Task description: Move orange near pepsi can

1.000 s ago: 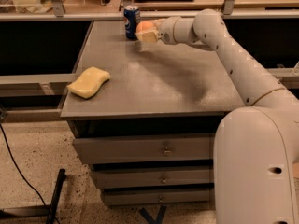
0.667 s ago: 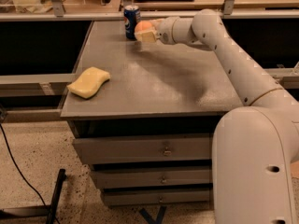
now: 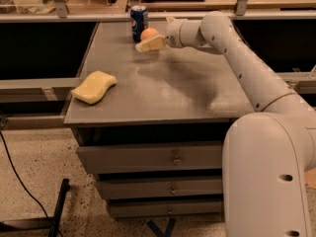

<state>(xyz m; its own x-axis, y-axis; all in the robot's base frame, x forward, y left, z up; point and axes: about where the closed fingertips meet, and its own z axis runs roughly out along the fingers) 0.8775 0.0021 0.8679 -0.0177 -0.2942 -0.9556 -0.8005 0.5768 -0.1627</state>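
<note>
Grey flat worktop (image 3: 163,93) on a drawer cabinet (image 3: 153,157), that's what we've got in the one camera view. The smooth round orange fruit (image 3: 148,33) is at the far edge, just beside the small blue pepsi can (image 3: 139,21) on its right, nearly touching as far as we can make out. The robot's pale claw (image 3: 154,39) is right at the orange, on its near side, with the white arm (image 3: 237,48) reaching in from the right. The claw is open and has let go of the orange.

Compared to a second ago the orange has barely shifted, maybe dropped a touch toward the worktop, and the can hasn't budged. Our read: the move is basically done. What's left is backing off without clipping the can. The pale yellow wavy-edged sponge (image 3: 94,87) lies well apart at the near left edge.
</note>
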